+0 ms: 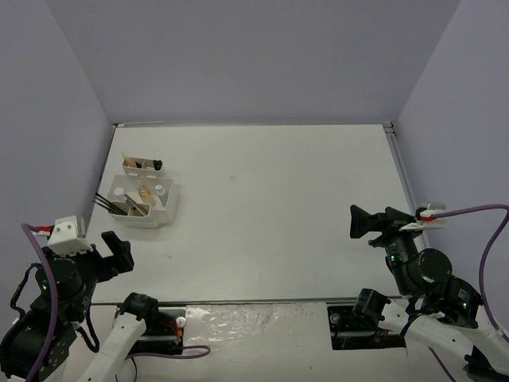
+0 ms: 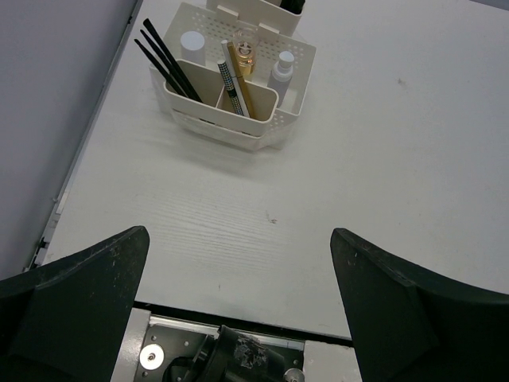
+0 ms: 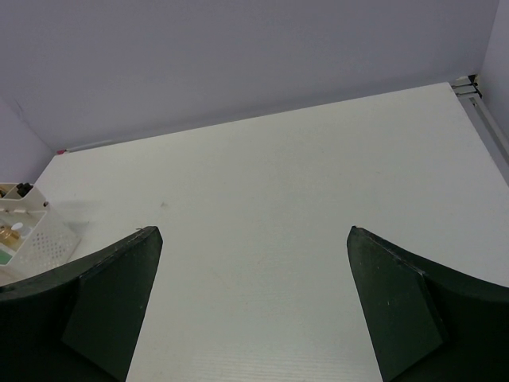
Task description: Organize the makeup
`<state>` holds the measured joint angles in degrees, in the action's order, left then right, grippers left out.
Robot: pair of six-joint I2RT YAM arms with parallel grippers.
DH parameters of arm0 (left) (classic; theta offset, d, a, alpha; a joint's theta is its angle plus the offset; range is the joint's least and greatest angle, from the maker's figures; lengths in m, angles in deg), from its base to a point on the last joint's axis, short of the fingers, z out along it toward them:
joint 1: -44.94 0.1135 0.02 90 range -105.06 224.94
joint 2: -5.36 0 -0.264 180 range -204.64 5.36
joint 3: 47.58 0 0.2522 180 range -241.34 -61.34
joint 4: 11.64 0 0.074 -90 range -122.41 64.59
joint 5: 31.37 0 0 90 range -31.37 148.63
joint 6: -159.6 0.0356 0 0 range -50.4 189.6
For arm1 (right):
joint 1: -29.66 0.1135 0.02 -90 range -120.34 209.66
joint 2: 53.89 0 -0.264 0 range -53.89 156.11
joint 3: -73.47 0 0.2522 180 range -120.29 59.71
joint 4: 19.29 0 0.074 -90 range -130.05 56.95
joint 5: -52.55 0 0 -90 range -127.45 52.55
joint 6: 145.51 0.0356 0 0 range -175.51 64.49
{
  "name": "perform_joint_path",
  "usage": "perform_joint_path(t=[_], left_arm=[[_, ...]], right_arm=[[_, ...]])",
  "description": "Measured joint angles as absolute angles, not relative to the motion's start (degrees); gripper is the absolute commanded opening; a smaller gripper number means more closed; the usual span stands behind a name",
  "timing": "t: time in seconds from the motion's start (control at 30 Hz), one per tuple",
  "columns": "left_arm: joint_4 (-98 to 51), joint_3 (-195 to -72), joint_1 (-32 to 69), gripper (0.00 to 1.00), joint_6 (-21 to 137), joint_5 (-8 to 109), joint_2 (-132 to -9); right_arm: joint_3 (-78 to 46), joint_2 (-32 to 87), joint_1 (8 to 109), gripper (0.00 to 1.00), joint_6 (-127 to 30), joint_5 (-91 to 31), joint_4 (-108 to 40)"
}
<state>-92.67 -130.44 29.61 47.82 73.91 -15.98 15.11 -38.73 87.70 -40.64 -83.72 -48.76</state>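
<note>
— So, makeup (image 2: 237,79) location?
— All standing in the tray (image 2: 262,131): pencils (image 2: 167,64) lean out of a front slot, bottles (image 2: 282,70) behind. Looks sorted.
— Grippers?
— Left gripper (image 2: 238,233) and right gripper (image 3: 254,231) both wide open, empty, well apart from the tray. Probably parked, since nothing's loose on the tabletop (image 2: 382,175).

Table (image 1: 278,207): white, matte, flat. Bears one white perforated compartmented tray (image 1: 165,208), upper left of the top view, near the table's left edge. Small dark speck (image 1: 233,177) to its right.
</note>
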Motion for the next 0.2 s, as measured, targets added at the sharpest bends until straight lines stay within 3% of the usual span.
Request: perform_joint_path(t=[0.2], left_arm=[[-92.67,-130.44,29.61,0.97,47.81,73.94,-15.98]], right_arm=[[15.11,-38.73,88.34,1.0,-40.63,-84.32,-48.76]])
